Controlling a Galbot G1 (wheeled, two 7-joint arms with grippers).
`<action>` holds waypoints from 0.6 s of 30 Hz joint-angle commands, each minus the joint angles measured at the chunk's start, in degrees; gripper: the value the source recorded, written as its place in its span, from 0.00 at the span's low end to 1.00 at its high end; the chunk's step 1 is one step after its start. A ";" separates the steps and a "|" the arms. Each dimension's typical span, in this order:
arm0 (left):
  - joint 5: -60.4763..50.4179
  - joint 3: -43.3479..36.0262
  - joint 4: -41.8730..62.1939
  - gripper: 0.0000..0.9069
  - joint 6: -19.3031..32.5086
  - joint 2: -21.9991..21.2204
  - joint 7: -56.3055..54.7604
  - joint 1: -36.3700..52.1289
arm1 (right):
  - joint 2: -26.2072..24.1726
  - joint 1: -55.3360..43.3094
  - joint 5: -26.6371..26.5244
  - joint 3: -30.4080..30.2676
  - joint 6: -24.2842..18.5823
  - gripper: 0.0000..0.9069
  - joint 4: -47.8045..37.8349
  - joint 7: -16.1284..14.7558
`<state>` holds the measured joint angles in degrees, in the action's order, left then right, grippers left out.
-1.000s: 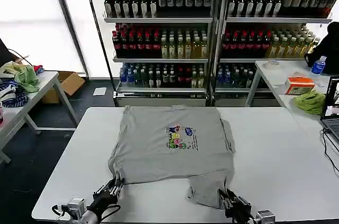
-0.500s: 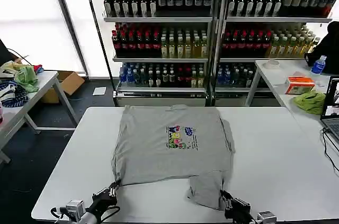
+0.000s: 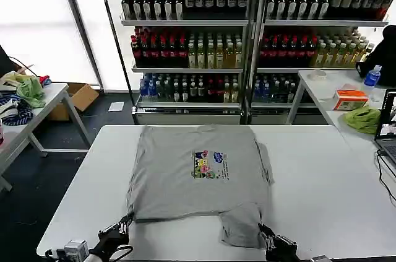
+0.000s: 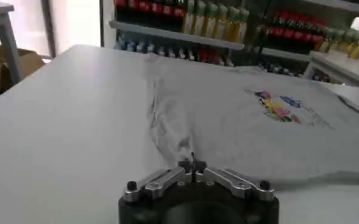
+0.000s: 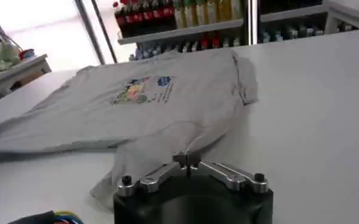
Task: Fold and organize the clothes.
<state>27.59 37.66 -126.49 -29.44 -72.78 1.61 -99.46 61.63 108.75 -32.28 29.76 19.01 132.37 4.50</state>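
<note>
One of the clothes, a light grey short-sleeved shirt (image 3: 198, 169) with a small multicoloured chest print, lies spread flat on the white table (image 3: 322, 181). At the table's near edge my left gripper (image 3: 124, 223) is shut on the shirt's near left hem corner. The left wrist view shows the cloth (image 4: 246, 122) running into the closed left gripper (image 4: 192, 163). My right gripper (image 3: 265, 232) is shut on the near right flap, which hangs lower than the rest of the hem. In the right wrist view the fabric (image 5: 161, 103) leads straight into the right gripper (image 5: 186, 160).
Shelves of bottles (image 3: 192, 45) stand behind the table. A side table on the left holds a green cloth (image 3: 31, 91) and dark patterned fabric. The right-hand table carries an orange box (image 3: 350, 99), a green cloth (image 3: 364, 118) and a laptop (image 3: 388, 126).
Both grippers have drawn back toward the near edge of the table. The shirt has slid slightly toward me with them.
</note>
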 commanded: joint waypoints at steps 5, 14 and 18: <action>-0.57 3.76 -6.17 0.01 -1.66 -0.32 0.26 -5.63 | -0.37 4.32 -0.16 0.38 -0.94 0.00 2.19 -0.48; -0.29 3.36 -4.65 0.01 -2.16 1.37 0.96 0.01 | 1.93 -4.27 -0.55 -3.26 -2.93 0.00 -0.89 1.33; 0.25 2.76 -3.58 0.01 -3.48 2.58 0.73 3.98 | 3.12 -9.05 -1.08 -4.56 -3.79 0.00 -1.81 2.64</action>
<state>27.42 40.52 -130.68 -31.58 -71.74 2.35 -101.30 63.56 105.93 -33.10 26.88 16.19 131.68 5.93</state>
